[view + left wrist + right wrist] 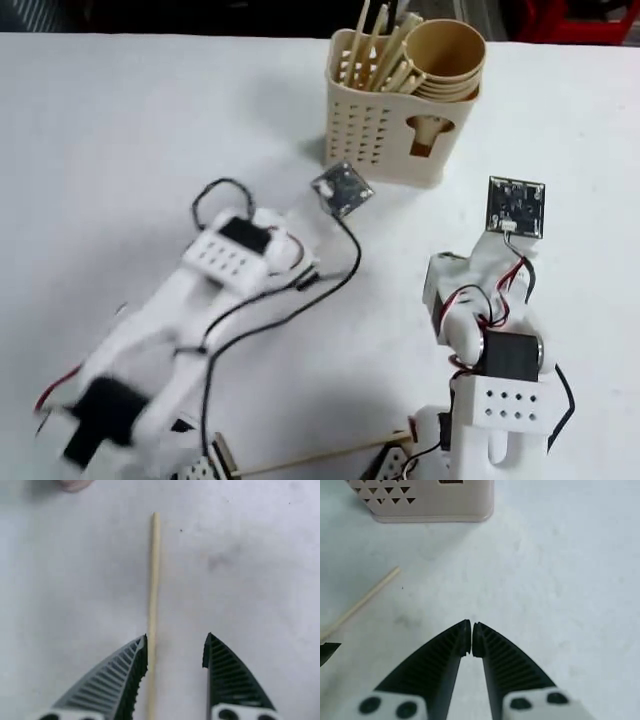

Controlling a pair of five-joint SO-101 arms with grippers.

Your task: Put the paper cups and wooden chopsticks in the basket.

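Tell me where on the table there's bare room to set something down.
Widest bare patch: the table left of the basket. A smaller patch lies right of the basket, and a strip between one arm and the other. The near edge is crowded, with a chopstick there.

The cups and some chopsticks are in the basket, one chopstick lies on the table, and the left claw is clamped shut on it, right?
Not quite: the left gripper is open, not shut. The left wrist view shows the chopstick lying on the table between its spread fingers. The cups and other chopsticks are indeed in the basket.
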